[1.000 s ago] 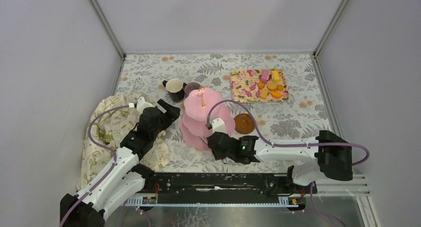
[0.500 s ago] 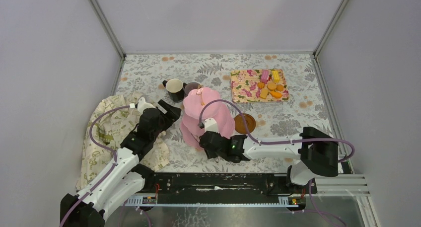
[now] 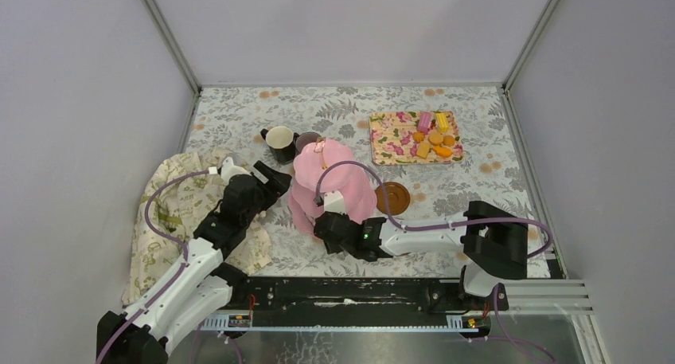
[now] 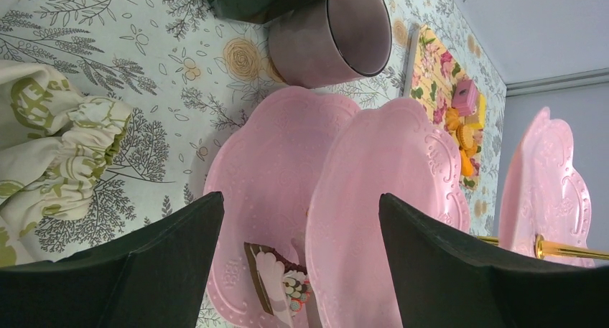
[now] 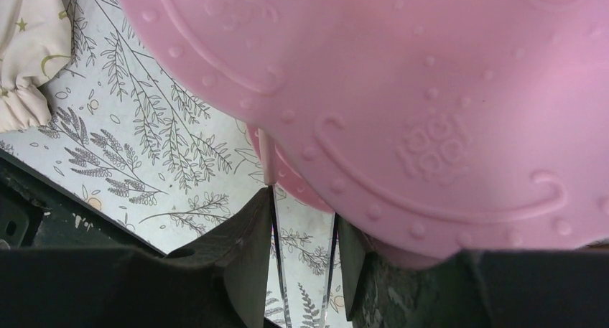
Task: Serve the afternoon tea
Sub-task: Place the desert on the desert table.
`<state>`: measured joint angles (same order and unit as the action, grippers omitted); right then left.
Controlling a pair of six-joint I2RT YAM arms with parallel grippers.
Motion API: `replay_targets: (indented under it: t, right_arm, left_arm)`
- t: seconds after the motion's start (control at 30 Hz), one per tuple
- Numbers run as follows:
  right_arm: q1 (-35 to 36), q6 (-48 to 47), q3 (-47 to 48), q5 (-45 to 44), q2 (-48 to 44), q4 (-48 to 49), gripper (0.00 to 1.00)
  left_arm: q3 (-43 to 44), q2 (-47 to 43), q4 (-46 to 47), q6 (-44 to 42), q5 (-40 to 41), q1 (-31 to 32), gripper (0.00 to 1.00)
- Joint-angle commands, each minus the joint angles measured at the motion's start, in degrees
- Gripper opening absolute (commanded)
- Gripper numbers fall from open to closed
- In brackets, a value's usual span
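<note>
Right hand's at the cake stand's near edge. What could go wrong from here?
1. Tip-over: the right hand sits low against the tall cake stand. A shove could topple it onto the mug right behind.
2. The sweet on the bottom tier may slide off if the stand tilts.
3. The purple cable of the right arm arcs over the stand, near its gold handle, and might snag.

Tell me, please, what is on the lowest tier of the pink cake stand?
One dark sweet with pale topping lies on the lowest tier. The middle tier covers the rest of that surface, so more cannot be ruled out.
</note>
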<state>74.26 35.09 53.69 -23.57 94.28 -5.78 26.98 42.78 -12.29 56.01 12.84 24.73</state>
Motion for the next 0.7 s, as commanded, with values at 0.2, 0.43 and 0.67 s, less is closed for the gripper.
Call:
replay_targets:
  t: [0.2,0.43,0.67]
  right_arm:
    - [0.45,1.74,5.08,-3.16,3.73,1.80,0.48]
    - [0.45,1.72,4.85,-2.56,3.40,1.34,0.54]
    - [0.49,2.11,3.13,-2.18,1.36,1.77,0.55]
  left_arm:
    - [-1.22,-1.78,3.24,0.51,-1.02,0.32,0.85]
    - [-1.05,-2.11,2.83,0.51,-1.23,0.32,0.85]
    - [-0.61,-2.53,2.11,0.65,-1.05,0.42,0.84]
